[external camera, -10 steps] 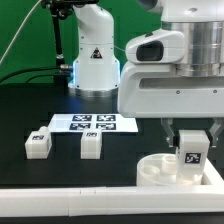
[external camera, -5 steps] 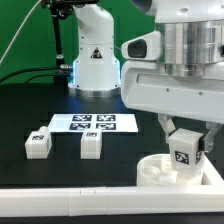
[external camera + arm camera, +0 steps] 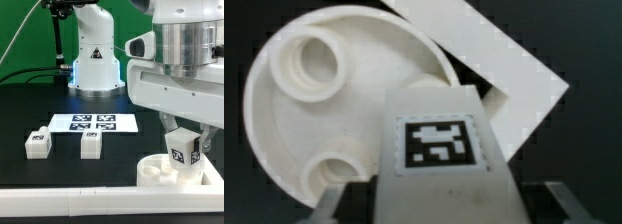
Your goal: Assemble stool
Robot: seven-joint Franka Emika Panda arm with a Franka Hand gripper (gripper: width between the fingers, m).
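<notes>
1. You are working on a black table (image 3: 30, 110) in front of a green backdrop (image 3: 20, 30). The arm's white base (image 3: 95, 60) stands at the back.
2. Your gripper (image 3: 185, 140) is clamped on one stool leg (image 3: 183, 155), with the jaws half-closed against its sides.
3. The held leg hangs over the round seat (image 3: 150, 172) at the front of the table, on the exterior view's right. Its long axis is close to vertical but tilted, the upper end leaning to the exterior view's left. Its tagged face is turned toward that camera.
4. In the wrist view the held leg (image 3: 438, 145) crosses the seat (image 3: 295, 115) beside its round sockets (image 3: 313, 60). You cannot tell whether the leg touches the seat.
5. Two loose legs (image 3: 37, 143) (image 3: 91, 145) lie on their sides toward the exterior view's left, well apart from the seat. They are just in front of the marker board (image 3: 95, 123).
6. The white L-shaped bar (image 3: 70, 190) runs along the front edge, and its corner (image 3: 491, 70) sits just beside the seat.
</notes>
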